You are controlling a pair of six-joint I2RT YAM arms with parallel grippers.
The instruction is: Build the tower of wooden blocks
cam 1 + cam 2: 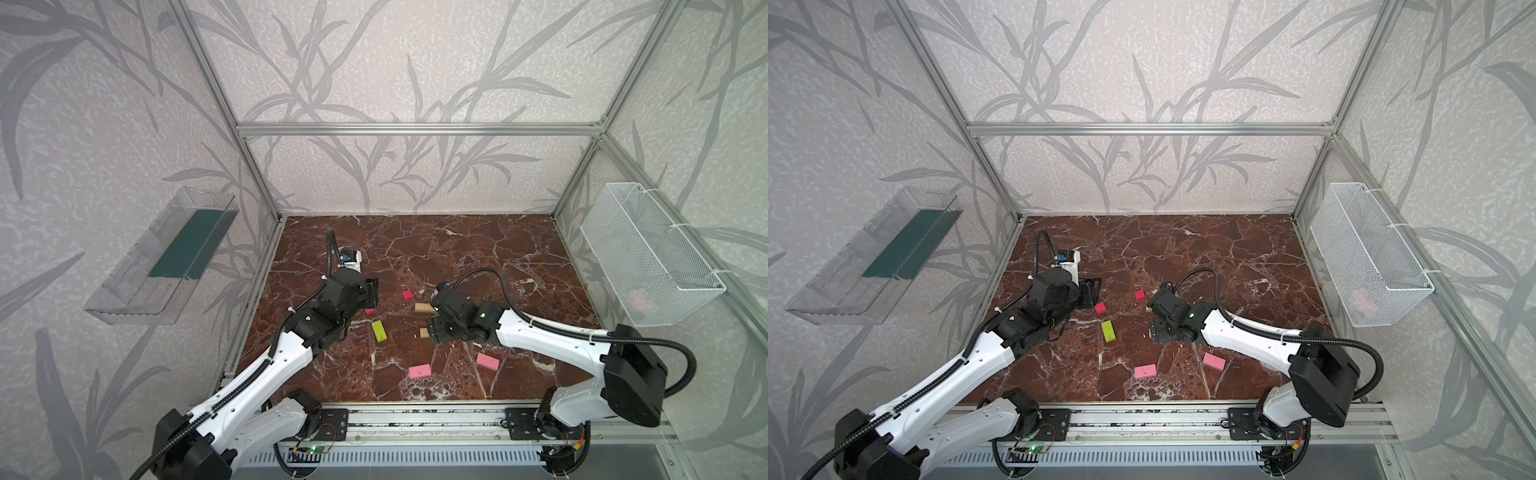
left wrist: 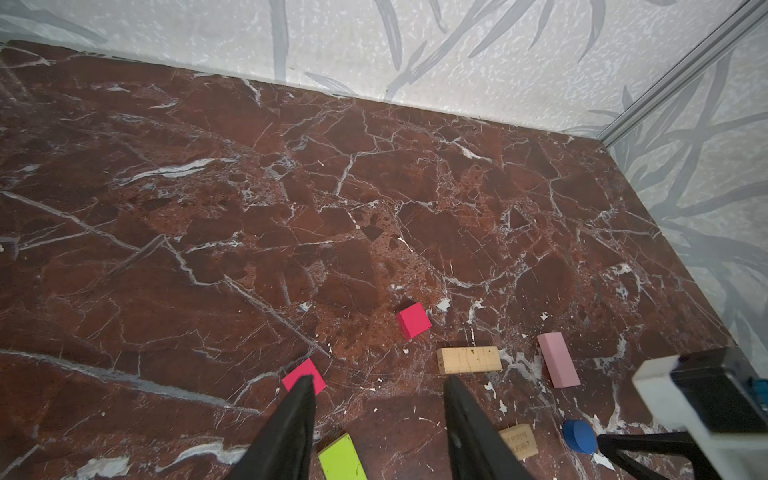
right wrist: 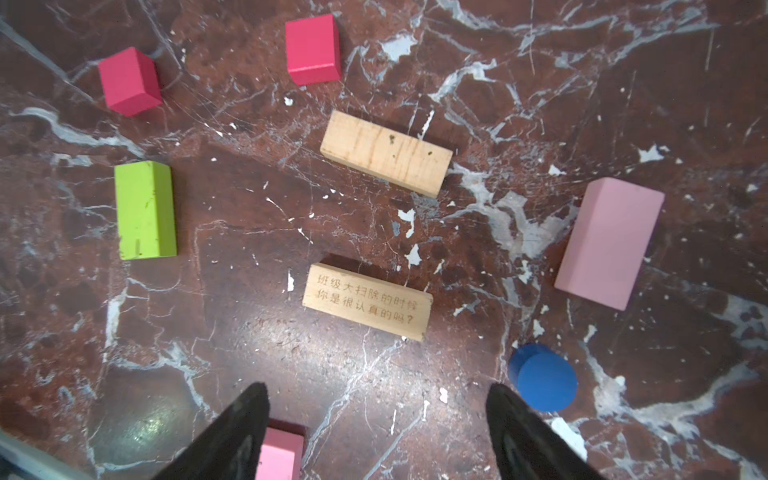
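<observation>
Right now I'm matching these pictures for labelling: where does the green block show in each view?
In a top view: the green block lies on the table, left of centre.
In a top view: same spot.
Left wrist: cut off at the picture's edge, framed by the left gripper.
Right wrist: whole, across from the wooden bar.
Shared landmark: the red cube beside that bar.

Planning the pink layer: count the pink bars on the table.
3. One pink bar lies near the front edge, another right of it, a paler third by the disc, hidden under the right arm in both top views.
</observation>
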